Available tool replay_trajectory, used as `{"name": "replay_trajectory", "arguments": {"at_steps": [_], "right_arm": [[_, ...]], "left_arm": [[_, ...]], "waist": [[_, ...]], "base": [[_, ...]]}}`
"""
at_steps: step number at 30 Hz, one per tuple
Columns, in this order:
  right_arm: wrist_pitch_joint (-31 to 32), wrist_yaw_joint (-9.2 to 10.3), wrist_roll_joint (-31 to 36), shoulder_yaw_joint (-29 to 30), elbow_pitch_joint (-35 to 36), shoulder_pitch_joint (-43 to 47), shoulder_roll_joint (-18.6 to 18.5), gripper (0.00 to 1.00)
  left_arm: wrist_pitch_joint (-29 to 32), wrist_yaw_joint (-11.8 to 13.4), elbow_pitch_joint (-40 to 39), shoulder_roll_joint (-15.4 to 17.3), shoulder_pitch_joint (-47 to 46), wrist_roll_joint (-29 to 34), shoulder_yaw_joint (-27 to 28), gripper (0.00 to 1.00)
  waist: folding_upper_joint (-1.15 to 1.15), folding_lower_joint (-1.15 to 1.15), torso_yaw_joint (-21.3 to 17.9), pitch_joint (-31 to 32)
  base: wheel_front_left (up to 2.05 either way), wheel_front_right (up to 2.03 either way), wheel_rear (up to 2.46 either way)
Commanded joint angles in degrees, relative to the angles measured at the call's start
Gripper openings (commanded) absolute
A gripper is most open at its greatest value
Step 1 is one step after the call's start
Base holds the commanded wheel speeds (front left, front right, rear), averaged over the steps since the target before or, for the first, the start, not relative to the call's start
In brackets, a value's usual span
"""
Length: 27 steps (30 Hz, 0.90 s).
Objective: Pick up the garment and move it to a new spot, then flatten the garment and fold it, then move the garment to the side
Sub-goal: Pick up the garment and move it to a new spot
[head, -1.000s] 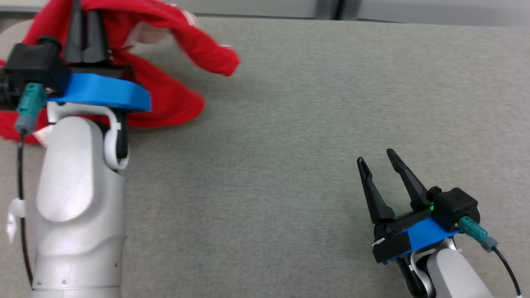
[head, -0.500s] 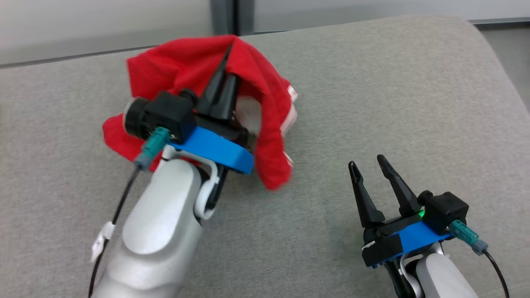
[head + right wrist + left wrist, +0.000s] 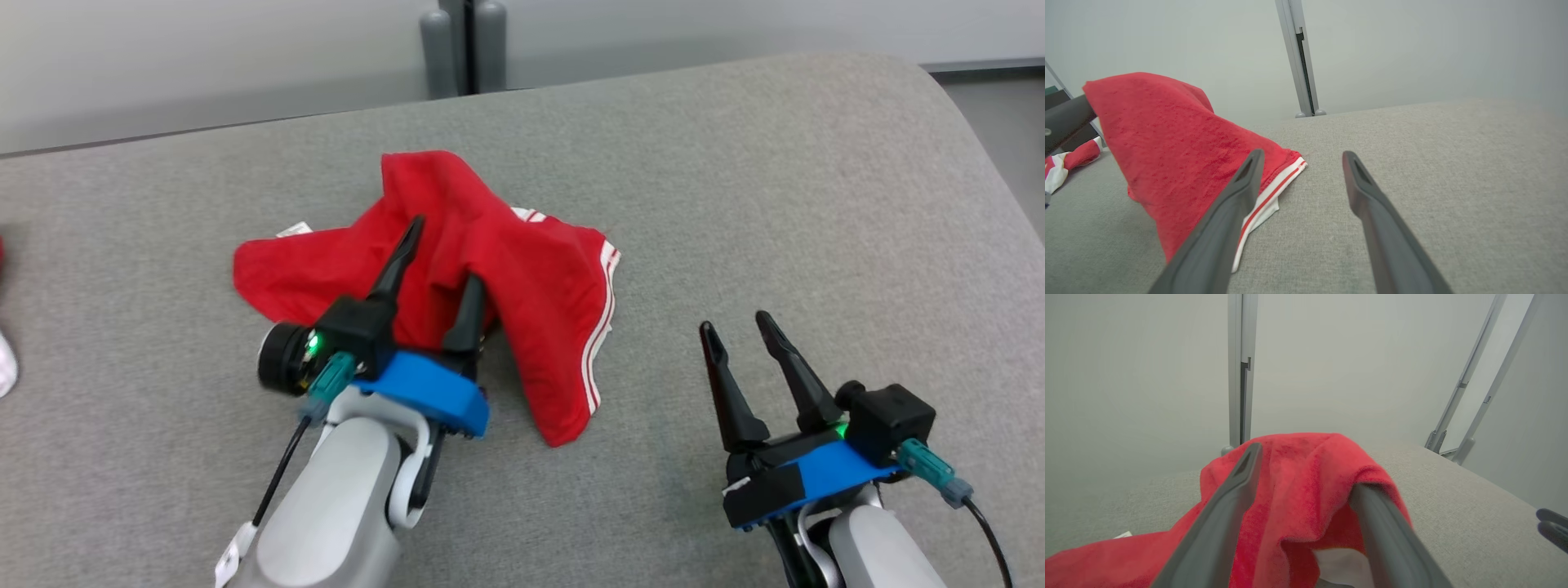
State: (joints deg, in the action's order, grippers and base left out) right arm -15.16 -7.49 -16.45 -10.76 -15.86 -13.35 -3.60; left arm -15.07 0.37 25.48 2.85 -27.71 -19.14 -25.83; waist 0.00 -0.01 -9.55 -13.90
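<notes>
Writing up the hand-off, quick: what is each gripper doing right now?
Left gripper: open; the red garment drapes over its fingers, not clamped.
Right gripper: open, holding nothing.

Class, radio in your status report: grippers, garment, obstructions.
Left gripper open, red garment draped over one finger, crumpled. Right gripper open, apart from it. Second red-white cloth far left, clear.

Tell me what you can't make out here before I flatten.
- Left wrist view: a fold of the red garment covers one fingertip of the left claw; snagged or free, unclear.
- Head view: the garment is bunched on itself, hiding its outline and underside.
- Head view, left edge: a red-and-white item is cut off.
</notes>
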Motion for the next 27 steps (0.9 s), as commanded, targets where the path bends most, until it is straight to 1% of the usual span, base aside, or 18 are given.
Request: {"name": "replay_trajectory", "arguments": {"at_steps": [1,8,12,15,18,23,27], "right_arm": [[0.0,-0.01,0.16,0.36,-0.27,0.84,-0.09,1.0],[0.0,-0.01,0.94,2.89,-0.65,3.14,0.14,1.0],[0.0,-0.01,1.78,3.48,-1.13,4.56,0.29,1.0],[0.0,-0.01,2.07,3.68,-1.75,5.69,0.34,1.0],[0.0,-0.01,2.3,3.49,-2.42,7.08,0.44,1.0],[0.01,-0.01,2.01,2.99,-3.09,8.82,0.56,1.0],[0.01,-0.01,2.23,3.14,-3.25,9.75,0.57,1.0]], "left_arm": [[-0.16,0.33,-0.14,0.07,0.75,0.32,0.51,1.0],[-0.15,0.95,-2.7,0.02,9.69,3.3,9.56,1.0],[-0.16,0.28,-3.78,0.01,14.1,4.03,12.87,1.0],[-0.16,0.01,-4.31,0.02,17.15,4.04,14.39,1.0],[-0.16,-0.83,-4.6,0.01,20.12,4.1,15.29,1.0],[-0.16,-0.99,-4.54,0.03,25.25,3.51,17.03,1.0],[-0.16,-0.46,-5.73,0.03,28.73,3.16,19.08,1.0]], "waist": [[0.0,0.01,0.21,0.14],[0.0,0.01,3.7,4.4],[0.0,0.01,5.32,6.81],[0.0,0.01,6.26,8.86],[0.0,0.01,6.8,11.07],[0.0,0.01,6.77,13.94],[0.0,0.01,6.44,15.99]], "base": [[0.0,0.0,0.0],[0.0,0.0,0.0],[0.0,0.0,0.0],[0.0,0.0,0.0],[0.0,0.0,0.0],[0.0,0.0,0.0],[0.0,0.0,0.0]]}}
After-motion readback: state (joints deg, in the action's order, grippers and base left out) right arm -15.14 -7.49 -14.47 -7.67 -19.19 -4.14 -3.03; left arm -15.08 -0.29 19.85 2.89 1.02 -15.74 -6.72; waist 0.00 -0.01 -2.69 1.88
